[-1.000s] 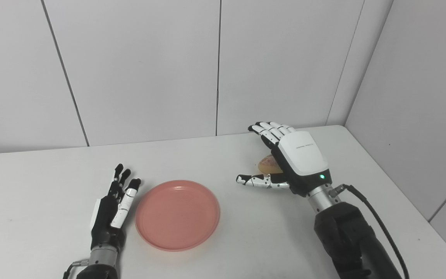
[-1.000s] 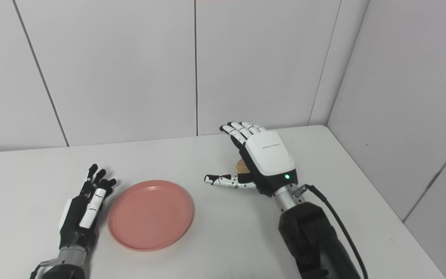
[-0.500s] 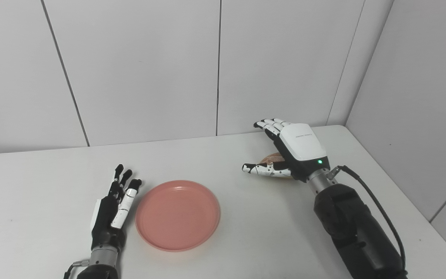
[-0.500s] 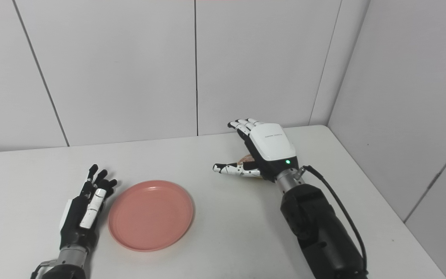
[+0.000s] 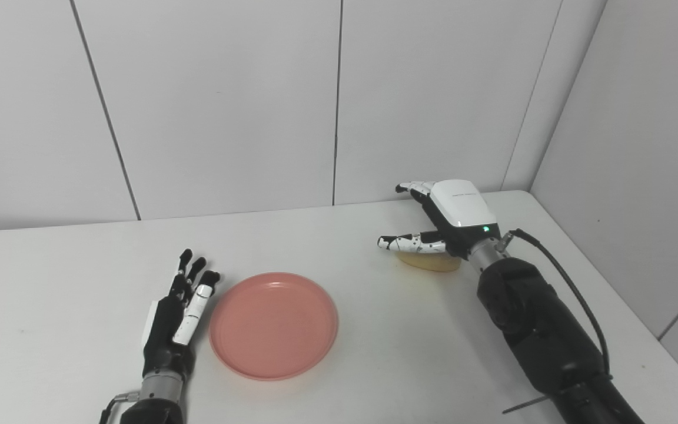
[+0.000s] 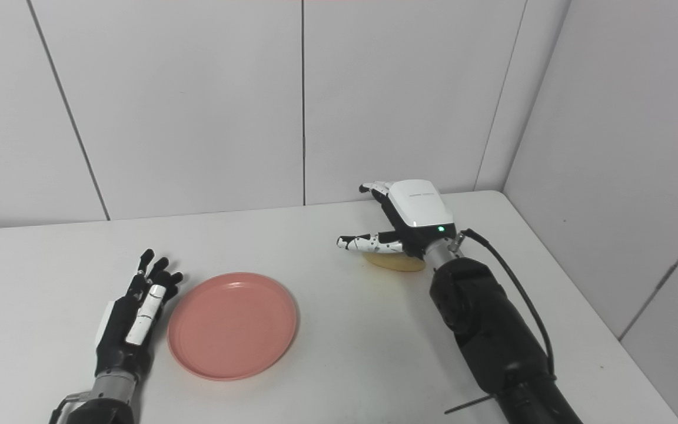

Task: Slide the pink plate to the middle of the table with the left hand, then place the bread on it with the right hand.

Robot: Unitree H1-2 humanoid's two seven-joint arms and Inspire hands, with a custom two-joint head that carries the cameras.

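The pink plate (image 5: 273,324), round, shallow and glossy, sits on the white table (image 5: 339,365) left of centre. The left hand (image 5: 175,317) lies just beside its left rim, fingers straight and spread, holding nothing. Far right, the pale golden bread (image 5: 428,261) lies flat beneath the right hand (image 5: 442,221), fingers extended, not gripping.

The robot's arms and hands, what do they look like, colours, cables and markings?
Both arms are black. The right hand has a white back plate with small grey lettering, a green light near the metal wrist, black-and-white fingers, and a black cable looping along the forearm. The left hand is mostly black with white panels, on a silver wrist.
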